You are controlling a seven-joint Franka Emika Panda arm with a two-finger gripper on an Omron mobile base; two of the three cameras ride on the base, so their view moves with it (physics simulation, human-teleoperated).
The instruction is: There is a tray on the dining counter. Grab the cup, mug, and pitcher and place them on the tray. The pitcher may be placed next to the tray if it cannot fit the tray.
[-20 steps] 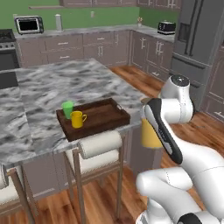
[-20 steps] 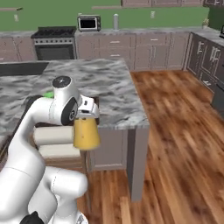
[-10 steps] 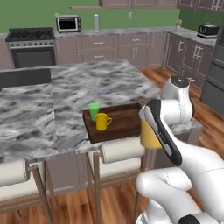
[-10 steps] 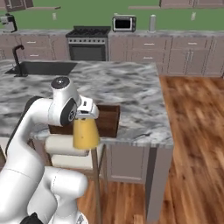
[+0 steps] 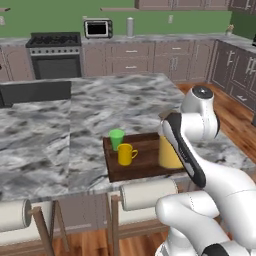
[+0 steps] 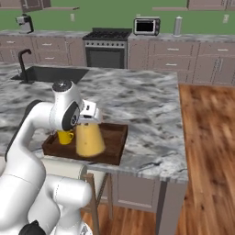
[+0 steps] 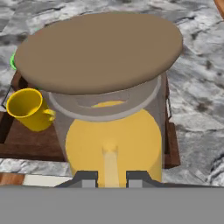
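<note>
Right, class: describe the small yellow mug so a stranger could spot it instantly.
Find the grey-veined marble dining counter, then the dark brown wooden tray near its front edge. The small yellow mug stands on it beside a green handleless cup; only the mug has a side handle.

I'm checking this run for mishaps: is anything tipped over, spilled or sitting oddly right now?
Nothing stands out. The cup and mug stand upright on the tray, the pitcher is upright in the gripper with its cork lid on, and no liquid shows on the dining counter.
</note>
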